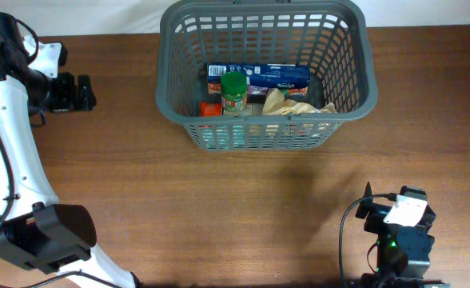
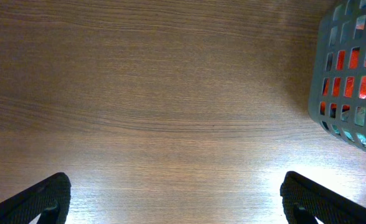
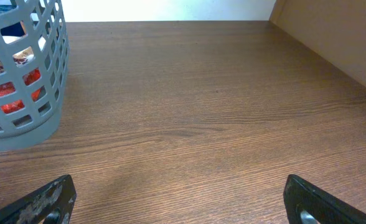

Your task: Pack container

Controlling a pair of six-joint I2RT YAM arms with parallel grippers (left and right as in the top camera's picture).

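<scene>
Spanning the view, wooden table [image 1: 219, 208] shows open wood across middle and front, both arms well apart from the container [image 1: 168, 88]. Container sits upright at far centre edge. Inside: blue box [image 1: 275, 76] along back, green-lidded jar [image 1: 234, 92] upright before it, crumpled tan bag [image 1: 292, 106] to its right, red packet [image 1: 210, 108] to its left. Left gripper [image 2: 173, 202] at far left, fingers spread wide, holding nothing. Right gripper [image 3: 180, 202] at front right, likewise spread, holding nothing.

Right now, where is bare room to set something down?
Bare table spans the near side of the container, between the left gripper and right gripper. Inside it is crowded: blue box, green-lidded jar, tan bag.
</scene>
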